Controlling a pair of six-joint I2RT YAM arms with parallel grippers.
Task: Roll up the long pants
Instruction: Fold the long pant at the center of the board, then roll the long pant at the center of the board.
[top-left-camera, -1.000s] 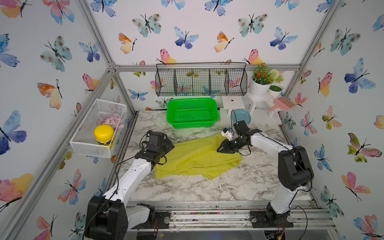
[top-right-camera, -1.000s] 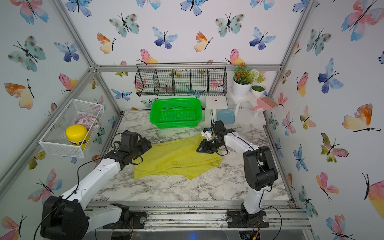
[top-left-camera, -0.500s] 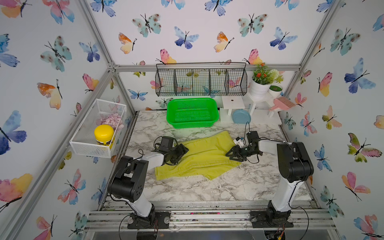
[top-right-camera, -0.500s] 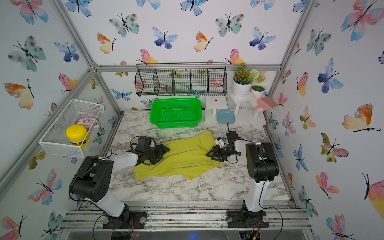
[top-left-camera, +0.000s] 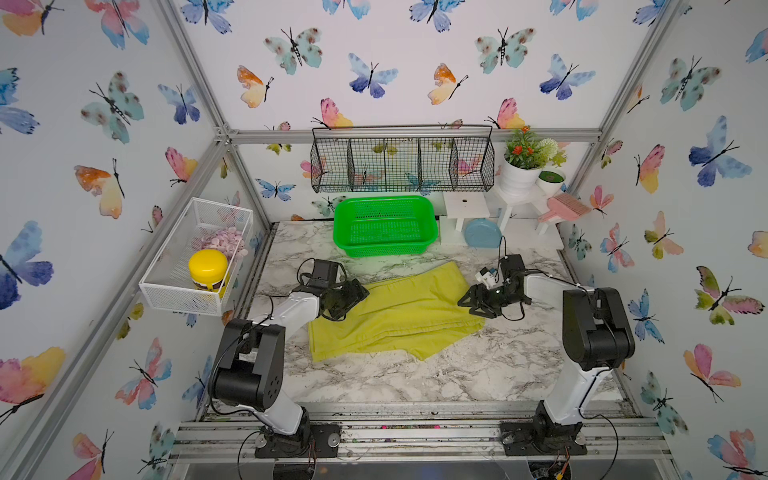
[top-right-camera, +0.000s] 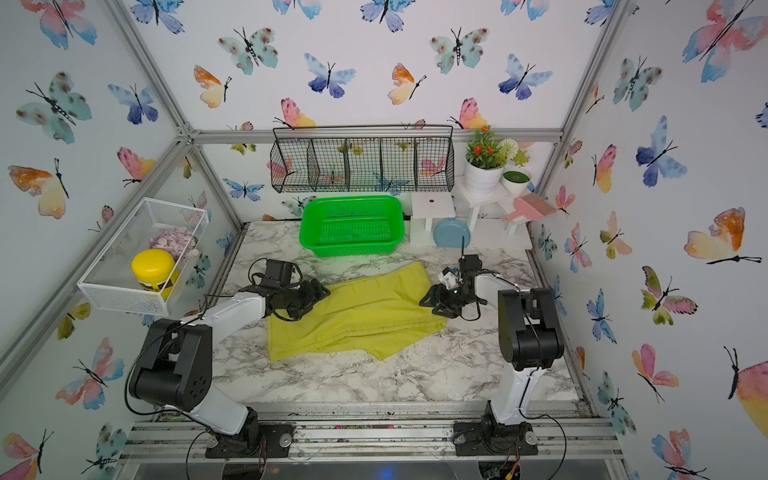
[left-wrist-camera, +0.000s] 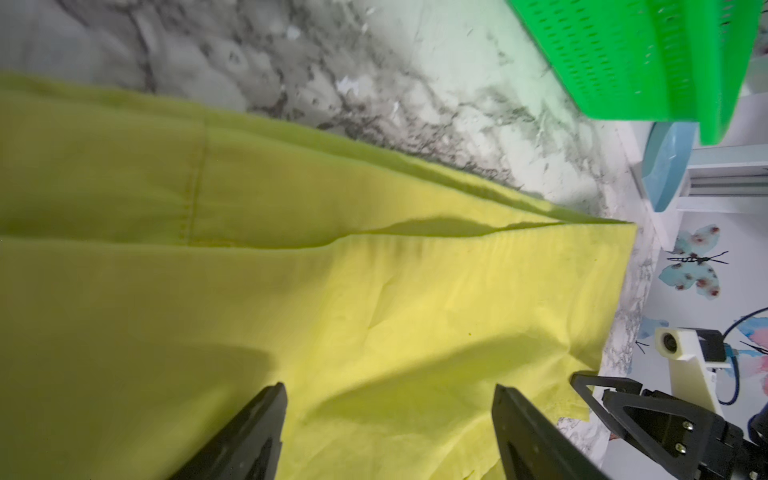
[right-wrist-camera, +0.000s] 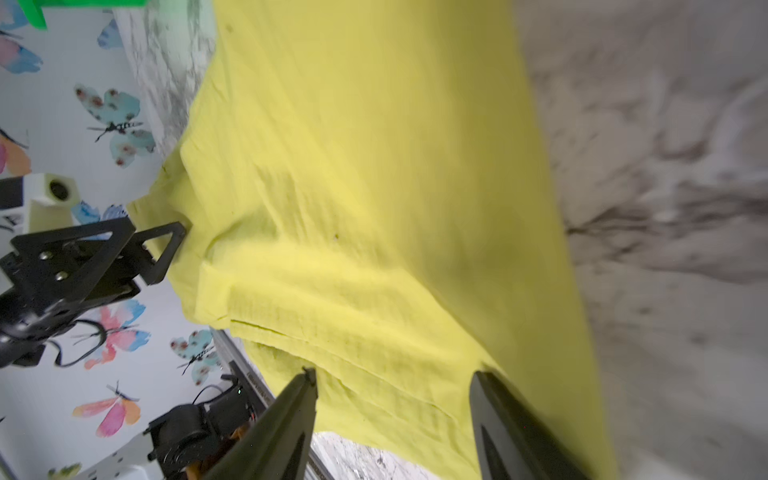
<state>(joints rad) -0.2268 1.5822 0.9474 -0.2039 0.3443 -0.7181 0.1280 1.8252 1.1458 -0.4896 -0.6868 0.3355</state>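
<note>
The long pants (top-left-camera: 399, 316) (top-right-camera: 357, 320) lie flat and folded on the marble table, a yellow-green slab of thin fabric. My left gripper (top-left-camera: 353, 305) (top-right-camera: 313, 305) sits low at their left edge, open, its fingertips over the cloth (left-wrist-camera: 332, 291) with nothing pinched. The left gripper (left-wrist-camera: 389, 386) shows a wide gap in its wrist view. At the right edge my right gripper (top-left-camera: 471, 305) (top-right-camera: 432, 309) is open too. Its wrist view has the right gripper (right-wrist-camera: 392, 372) straddling layered hems of the pants (right-wrist-camera: 374, 208) without clamping them.
A bright green basket (top-left-camera: 384, 224) stands just behind the pants. A blue plate (top-left-camera: 482, 233) leans on a white stool (top-left-camera: 465, 208) at the back right. A white wire basket (top-left-camera: 166, 291) holding a yellow-lidded jar (top-left-camera: 208, 268) hangs on the left wall.
Both arms have dropped low to the table. The right gripper has moved clear of the pants' far right corner, which now lies in view. Both grippers have opened wider.
</note>
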